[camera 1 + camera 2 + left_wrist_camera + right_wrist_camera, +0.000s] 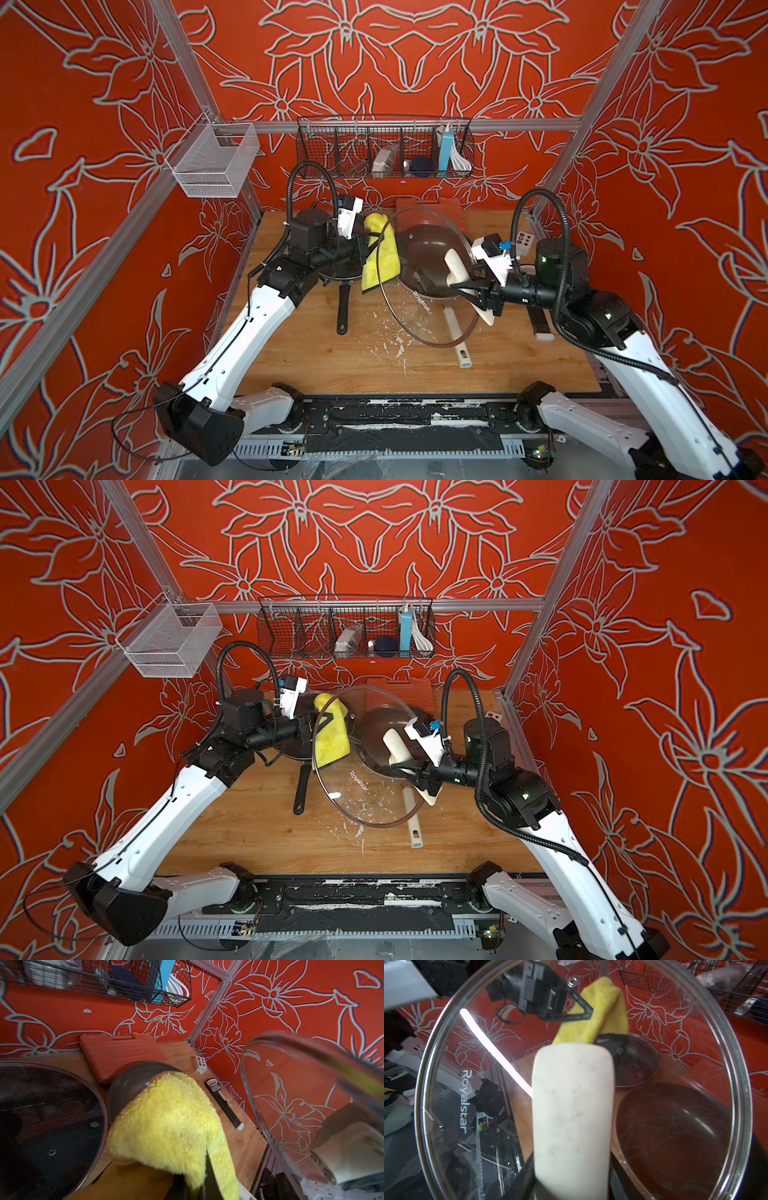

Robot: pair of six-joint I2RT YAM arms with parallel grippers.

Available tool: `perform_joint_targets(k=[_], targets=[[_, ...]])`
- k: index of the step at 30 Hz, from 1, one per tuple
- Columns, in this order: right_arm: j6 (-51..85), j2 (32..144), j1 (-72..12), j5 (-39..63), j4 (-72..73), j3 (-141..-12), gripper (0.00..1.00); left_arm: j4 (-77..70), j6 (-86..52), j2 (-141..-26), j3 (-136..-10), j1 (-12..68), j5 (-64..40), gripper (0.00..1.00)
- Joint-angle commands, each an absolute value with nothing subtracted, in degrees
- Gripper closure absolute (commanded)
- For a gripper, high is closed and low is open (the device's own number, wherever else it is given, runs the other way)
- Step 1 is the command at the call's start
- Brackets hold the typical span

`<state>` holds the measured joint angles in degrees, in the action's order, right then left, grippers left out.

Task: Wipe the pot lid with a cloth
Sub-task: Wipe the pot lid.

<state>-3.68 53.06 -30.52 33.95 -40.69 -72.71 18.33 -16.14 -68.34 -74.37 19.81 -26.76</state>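
Your left end effector (372, 243) clamps the cloth (380, 266), right end effector (462, 289) grips the lid (415, 324) by its handle (455, 259): press flat, sweep steadily.

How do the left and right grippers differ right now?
The left gripper pinches the yellow cloth, jaws shut; the right gripper clamps the glass lid by its cream handle, jaws partly apart. The left gripper's load hangs limp; the right gripper's stands tilted. Both hover above the table, facing each other.

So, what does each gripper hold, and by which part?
Left gripper: the yellow cloth, by its folded upper part. Right gripper: the glass pot lid, by its cream handle.
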Motion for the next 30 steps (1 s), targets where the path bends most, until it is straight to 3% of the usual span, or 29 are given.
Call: perform_joint_targets(k=[1, 13, 30], targets=[[-10.55, 52.50, -30.08, 28.18, -37.17, -78.44, 1.00, 25.61, -11.59, -66.73, -77.55, 18.56, -22.74, 1.00], [-18.64, 58.85, -30.04, 20.33, -39.91, -77.14, 1.00, 37.97, -4.79, -66.18, -83.95, 18.11, -17.62, 1.00], [-24.23, 68.55, -28.08, 21.61, -36.74, -73.95, 1.00, 39.17, -2.84, -66.64, -84.80, 18.06, -24.40, 1.00]])
